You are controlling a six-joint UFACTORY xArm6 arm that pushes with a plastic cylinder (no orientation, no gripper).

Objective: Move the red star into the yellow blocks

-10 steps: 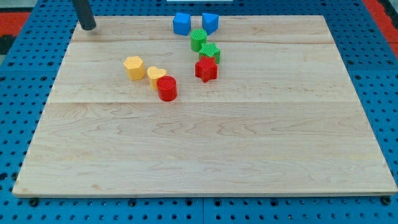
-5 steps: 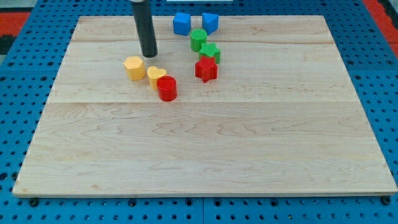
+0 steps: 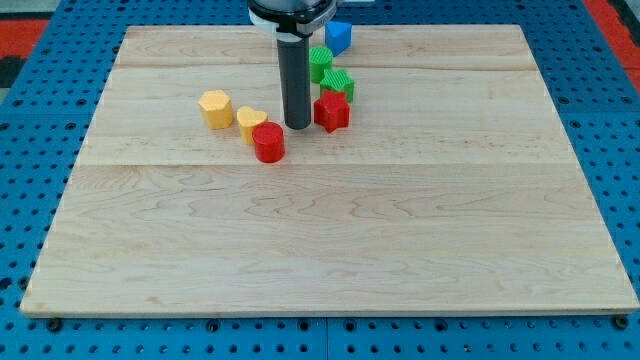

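Wooden worktop [image 3: 330,250] on a blue pegboard [image 3: 20,200]. Rod [image 3: 295,80] comes down from the view's top, upright, dark. My tip [image 3: 297,125] sits on the board just left of the red star [image 3: 332,111], close beside it; contact cannot be told. No end effector on this arm, only the rod, so nothing opens or closes.

Red star lies in the upper middle of the board, right of the tip. Directly above it, touching or nearly so, a green block [image 3: 338,83], ridged, shape unclear. Above that, another green block [image 3: 320,62], partly behind the rod. A blue block [image 3: 340,37] at the board's top edge, partly cut off by the rod's collar.

Left of the tip: a yellow heart [image 3: 250,123], and further left a yellow hexagon [image 3: 215,108], the two just beside each other. A red cylinder [image 3: 268,143] touches the heart at its lower right and sits below-left of the tip, near it.

The star is apart from both yellow blocks; tip and cylinder lie between.
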